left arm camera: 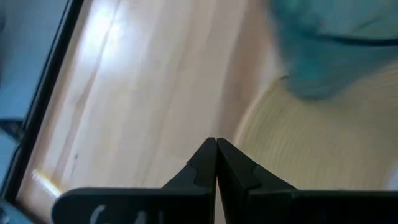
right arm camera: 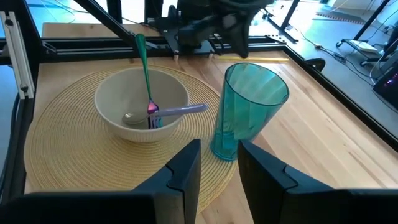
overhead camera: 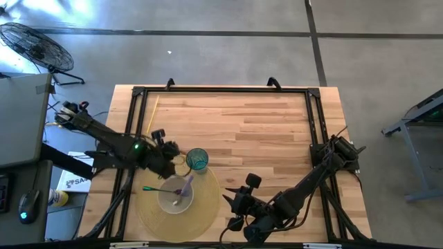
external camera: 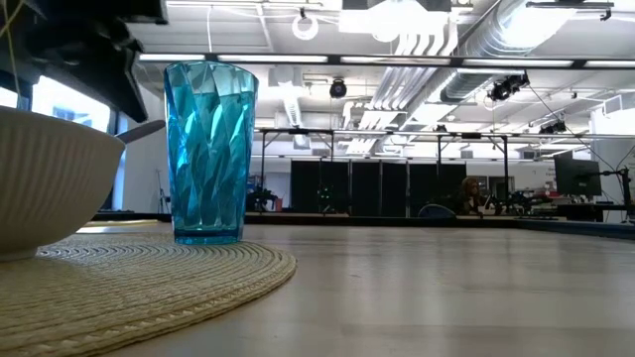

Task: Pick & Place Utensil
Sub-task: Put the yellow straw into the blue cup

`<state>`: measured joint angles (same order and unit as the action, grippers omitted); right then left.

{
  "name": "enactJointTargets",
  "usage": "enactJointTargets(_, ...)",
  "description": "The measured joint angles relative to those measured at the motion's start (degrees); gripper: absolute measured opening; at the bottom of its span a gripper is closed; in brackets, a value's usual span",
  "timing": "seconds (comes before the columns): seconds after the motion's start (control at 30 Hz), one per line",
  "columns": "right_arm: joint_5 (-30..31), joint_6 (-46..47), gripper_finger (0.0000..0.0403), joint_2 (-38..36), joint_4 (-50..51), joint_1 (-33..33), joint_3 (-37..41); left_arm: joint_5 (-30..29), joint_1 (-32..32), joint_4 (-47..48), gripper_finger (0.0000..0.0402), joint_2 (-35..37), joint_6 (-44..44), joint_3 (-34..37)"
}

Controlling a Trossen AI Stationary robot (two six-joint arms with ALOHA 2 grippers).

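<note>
Over on the woven placemat [overhead camera: 156,214] near the front edge of the wooden surface [overhead camera: 263,124] sits the pale bowl [right arm camera: 140,112], and both utensils are already lying in it: a green-handled fork [right arm camera: 143,68] sticking up over the rim, and a purple spoon [right arm camera: 177,111] resting across it. Blue tumbler [right arm camera: 245,112] stands upright just beside the bowl, right on the mat's edge. My left claw [left arm camera: 216,163] is pinched fully together with nothing in it, hovering over the mat's rim close to the tumbler. My right claw [right arm camera: 219,163] has its fingers apart, also empty, high above the front of the surface and facing the bowl and tumbler.
</note>
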<state>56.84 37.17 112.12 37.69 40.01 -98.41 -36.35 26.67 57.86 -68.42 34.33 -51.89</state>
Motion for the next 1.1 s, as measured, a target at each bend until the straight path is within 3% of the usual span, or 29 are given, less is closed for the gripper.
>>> enactJointTargets(0.2,-0.26,0.07,0.0099,0.0,0.67,0.52,0.0,1.97,-10.9,1.45,0.0,1.71,-2.17,0.0)
enactJointTargets(0.37,-0.26,0.37,0.0099,0.0,0.7,1.06,0.02,5.91,-24.45,1.49,0.0,2.05,-3.73,-0.01)
enactJointTargets(0.57,-0.18,0.48,0.0099,0.0,0.7,1.71,0.02,16.4,-43.49,-4.52,0.0,1.9,-12.06,2.62)
enactJointTargets(0.8,-0.22,0.43,0.0099,0.0,0.81,1.94,0.02,33.03,-63.27,-14.64,0.0,1.83,-18.95,9.68)
enactJointTargets(0.97,0.65,0.33,0.0099,0.0,1.4,1.54,0.02,29.25,-70.55,-15.45,0.0,1.84,-19.12,11.02)
enactJointTargets(1.1,0.63,0.33,0.0099,0.02,1.53,0.55,0.02,30.11,-73.31,-15.96,0.0,1.46,-19.67,11.27)
